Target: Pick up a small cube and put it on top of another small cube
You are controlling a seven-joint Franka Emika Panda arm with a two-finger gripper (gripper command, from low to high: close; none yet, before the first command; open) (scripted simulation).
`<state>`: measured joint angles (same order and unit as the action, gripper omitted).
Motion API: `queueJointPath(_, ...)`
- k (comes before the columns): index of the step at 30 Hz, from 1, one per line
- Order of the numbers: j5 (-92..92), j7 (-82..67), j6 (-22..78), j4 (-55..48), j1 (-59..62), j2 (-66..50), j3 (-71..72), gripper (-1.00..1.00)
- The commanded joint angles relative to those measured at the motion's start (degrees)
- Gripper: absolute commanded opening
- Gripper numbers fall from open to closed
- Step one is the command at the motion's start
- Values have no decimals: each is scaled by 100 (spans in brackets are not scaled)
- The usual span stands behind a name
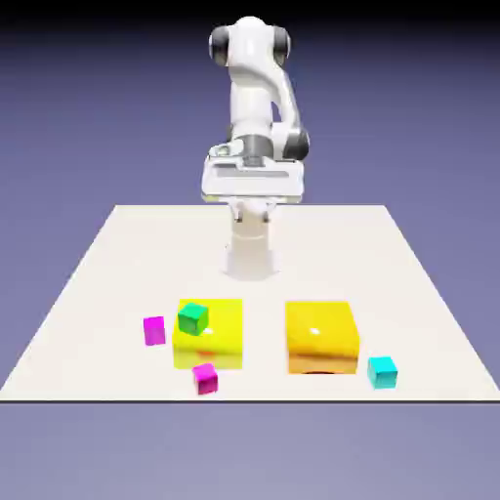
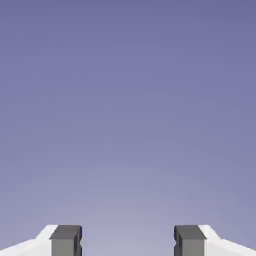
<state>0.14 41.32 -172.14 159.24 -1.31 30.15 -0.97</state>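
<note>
While fingers (image 2: 128,242) gape: small cube (image 1: 205,377) (table's (image 1: 98,293) near edge).

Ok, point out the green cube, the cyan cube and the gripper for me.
Green cube (image 1: 193,317): exterior view, on its front face.
Cyan cube (image 1: 382,371): exterior view, on its front face.
Gripper (image 2: 127,242): hand view, in the open gap midway between the two grey fingertips.

small cube (image 1: 204,377) before block (image 1: 208,333), another cube (image 1: 193,316) on it
</note>
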Motion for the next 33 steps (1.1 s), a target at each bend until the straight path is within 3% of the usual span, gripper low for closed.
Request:
queueJointPath(1, 11, -95, 155, -146, -52, -208, -81, 0)
queueJointPath(29, 331, -2742, 4491, -4240, -1498, -6021, -2338, 0)
queueJointPath(33, 486, -2836, 4014, -4164, -1380, -6457, -2218, 0)
